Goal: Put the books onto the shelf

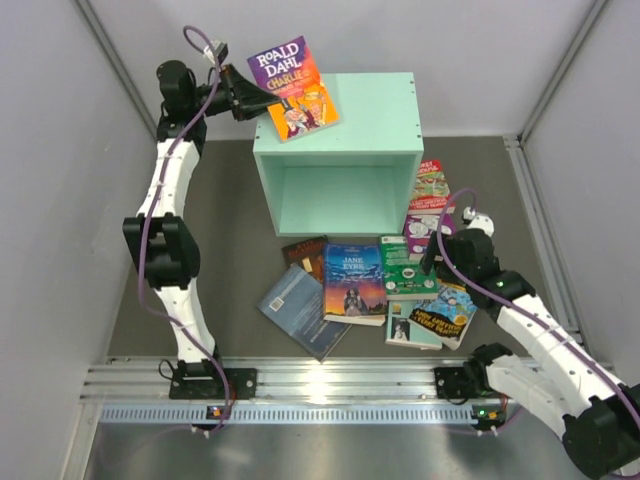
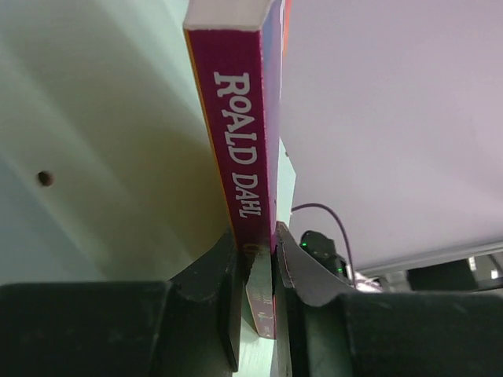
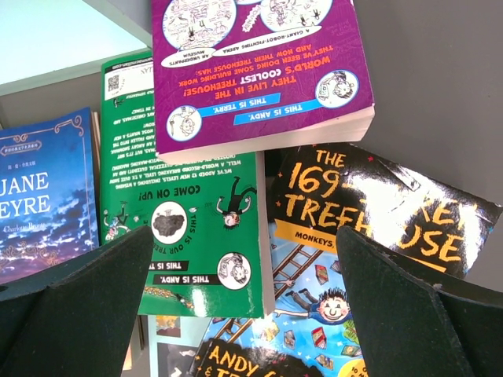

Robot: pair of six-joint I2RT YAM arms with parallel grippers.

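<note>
Left hand (image 1: 262,103) is gripping the Roald Dahl book (image 1: 293,87) above the shelf (image 1: 340,150), needing to lay it on top next; right hand (image 3: 244,298) is gaping empty

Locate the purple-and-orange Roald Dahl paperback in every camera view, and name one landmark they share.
Top external: Roald Dahl paperback upper left, over the top of the mint-green wooden box shelf, in the left gripper.
Left wrist: centre, magenta spine upright between the fingers.
Right wrist: not in it.
Shared landmark: the shelf, at left in left wrist, top left in right wrist.
</note>
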